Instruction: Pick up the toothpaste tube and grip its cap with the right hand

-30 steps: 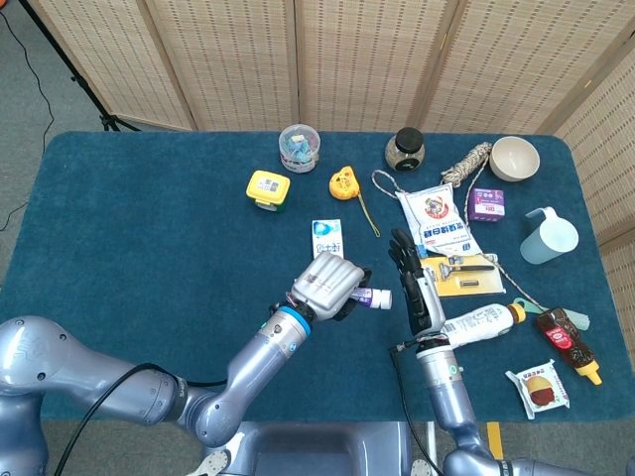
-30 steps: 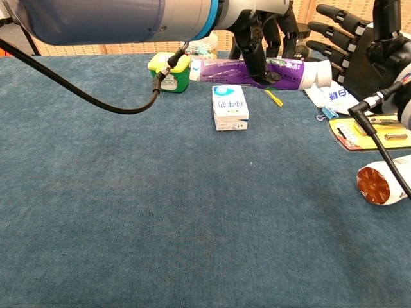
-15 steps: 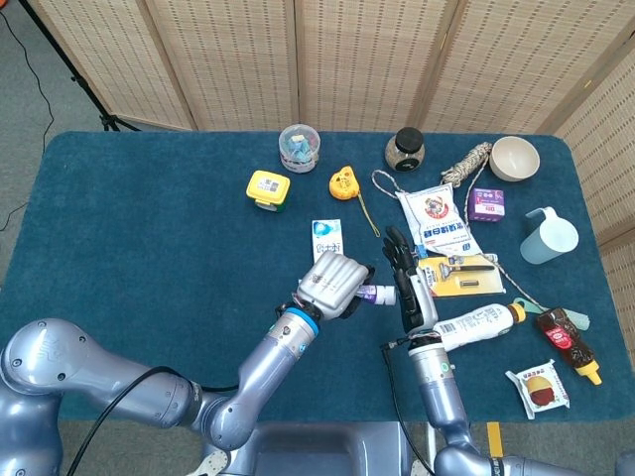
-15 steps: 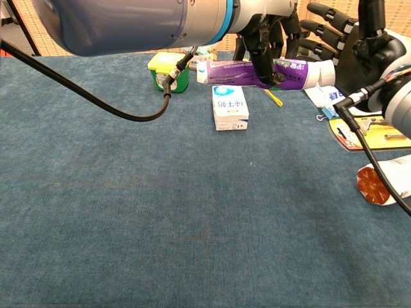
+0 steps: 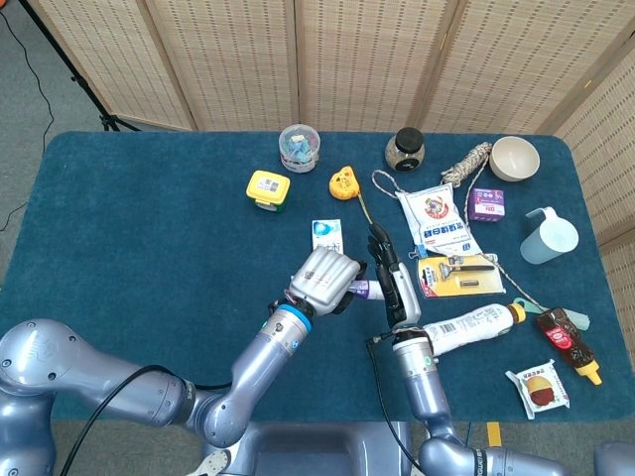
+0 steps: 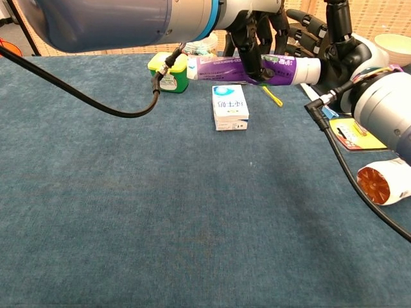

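A purple toothpaste tube with a white cap lies level above the table. My left hand grips its middle, with dark fingers wrapped around it. In the head view only the tube's cap end shows past that hand. My right hand stands upright just right of the cap, its fingers spread and holding nothing. In the chest view the cap sits right at the palm of this right hand; I cannot tell whether they touch.
A blue-white box lies under the tube. Behind are a yellow-green container and a yellow tape measure. To the right lie a razor pack, a white bottle, a sachet and a blue jug.
My right hand has moved left and closed the gap to the tube's cap. The left hand still holds the tube, shifted slightly left.
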